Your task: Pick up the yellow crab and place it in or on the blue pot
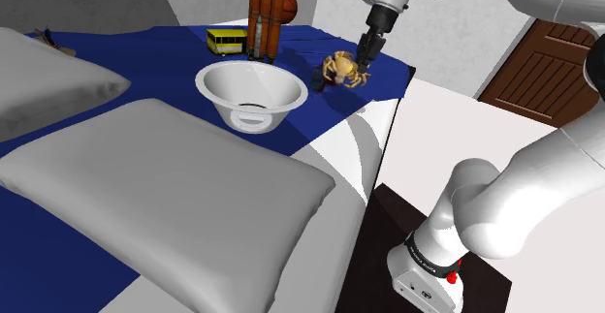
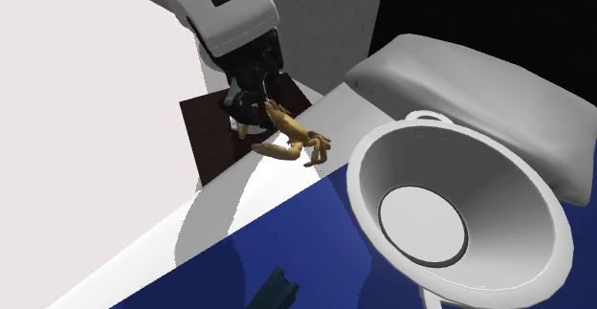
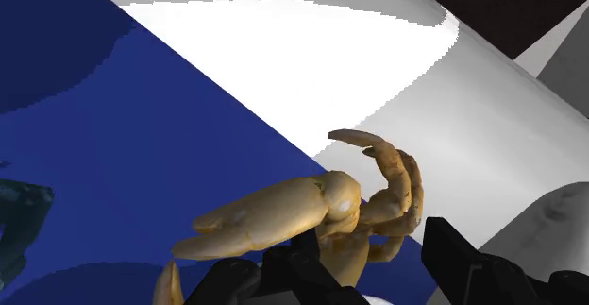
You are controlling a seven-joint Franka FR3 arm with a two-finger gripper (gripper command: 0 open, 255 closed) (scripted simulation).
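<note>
Claw (image 3: 370, 242) looks clamped on the yellow crab (image 3: 283, 213) by its body, with the pincers and legs sticking out free, so we've got it tilted and off-centre. It's at the corner of the bed (image 1: 145, 54) where the blue cover meets the white sheet, and we can't tell if it's clear of the cover. The white pot (image 1: 221, 90) stands upright on the cover near the crab, to the shoulder view's left, wide mouth up, so we reckon the job is lift, carry over the rim, release
</note>
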